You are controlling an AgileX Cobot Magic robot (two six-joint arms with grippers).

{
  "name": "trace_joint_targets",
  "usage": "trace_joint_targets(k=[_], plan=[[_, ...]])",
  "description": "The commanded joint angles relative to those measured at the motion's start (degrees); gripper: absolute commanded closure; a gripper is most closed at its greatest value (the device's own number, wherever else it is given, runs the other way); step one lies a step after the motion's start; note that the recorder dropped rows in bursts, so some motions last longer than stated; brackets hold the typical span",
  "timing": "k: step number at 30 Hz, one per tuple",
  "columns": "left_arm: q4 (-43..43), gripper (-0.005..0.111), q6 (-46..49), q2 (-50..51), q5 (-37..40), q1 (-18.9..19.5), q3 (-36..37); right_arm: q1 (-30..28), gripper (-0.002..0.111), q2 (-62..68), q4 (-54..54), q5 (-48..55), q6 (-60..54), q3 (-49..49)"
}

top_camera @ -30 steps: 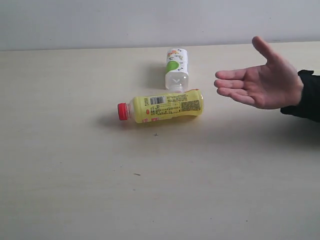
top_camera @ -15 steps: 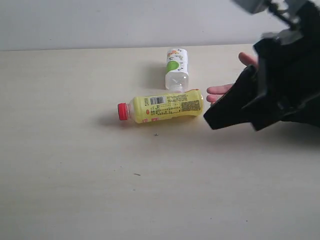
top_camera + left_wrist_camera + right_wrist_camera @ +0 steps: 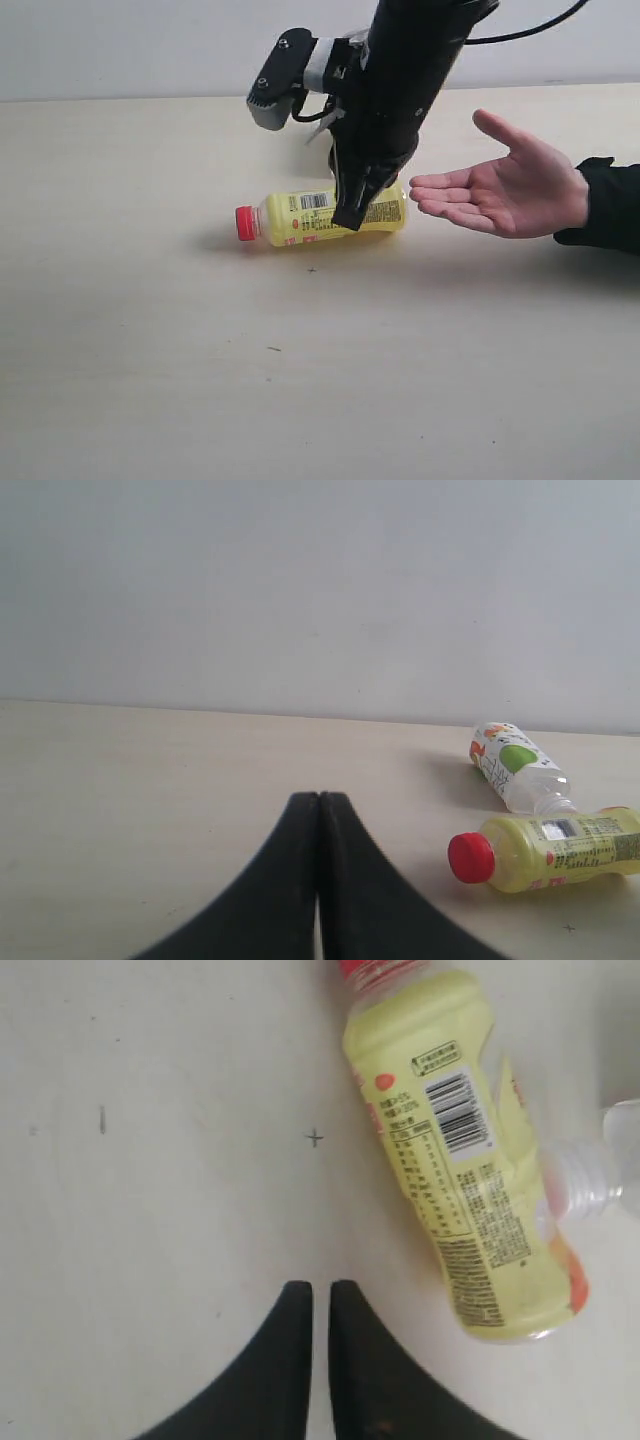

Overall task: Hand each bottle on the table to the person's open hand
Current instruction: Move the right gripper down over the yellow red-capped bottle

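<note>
A yellow bottle [image 3: 300, 217] with a red cap [image 3: 244, 223] lies on its side on the table [image 3: 150, 360]. My right gripper [image 3: 347, 220] hangs just over the bottle's far end; its fingers stand a thin slit apart, holding nothing, with the yellow bottle [image 3: 450, 1160] beside them. The green-and-white bottle [image 3: 512, 765] lies behind the yellow bottle [image 3: 560, 850]; the arm hides it in the exterior view. Its clear neck [image 3: 590, 1175] shows in the right wrist view. The person's open hand [image 3: 505, 190] waits palm up at the right. My left gripper [image 3: 319, 802] is shut and empty.
The black right arm [image 3: 400, 90] reaches down from the top of the exterior view, just left of the hand's fingertips. A pale wall [image 3: 120, 45] runs behind the table's back edge. No other bottles show.
The right arm has swung in from the right, past the hand, and now stands over the yellow bottle. The hand has shifted slightly. Neither bottle has moved.
</note>
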Motion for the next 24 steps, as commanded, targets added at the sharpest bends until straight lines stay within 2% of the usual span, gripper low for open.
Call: trace_joint_targets(k=[1,3,6,10,13,18,24], plan=[[-0.45,0.107,0.07,-0.36,-0.05,0.07,0.20,0.41,0.096,5.95,-2.79,-1.15,-3.55,-4.68],[-0.45,0.107,0.07,-0.36,-0.05,0.07,0.20,1.09,0.096,8.11,-3.45,-1.03,-8.26,-6.17],[-0.45,0.107,0.07,-0.36,-0.05,0.07,0.20,2.85,0.092,9.39,-8.26,-3.13,-9.29,-6.87],[-0.45,0.107,0.07,-0.36,-0.05,0.07,0.20,3.81,0.072,9.55,-11.25,-7.02,-9.20,-6.87],[-0.45,0.107,0.07,-0.36,-0.05,0.07,0.20,3.81,0.062,9.55,-11.61,-7.24,-6.00,-6.87],[-0.45,0.107,0.07,-0.36,-0.05,0.07,0.20,3.81,0.038,10.65,-11.94,-9.51,-8.79,-6.87],[-0.45,0.107,0.07,-0.36,-0.05,0.07,0.20,3.81,0.036,12.89,-12.59,-11.81,-11.82,-6.87]])
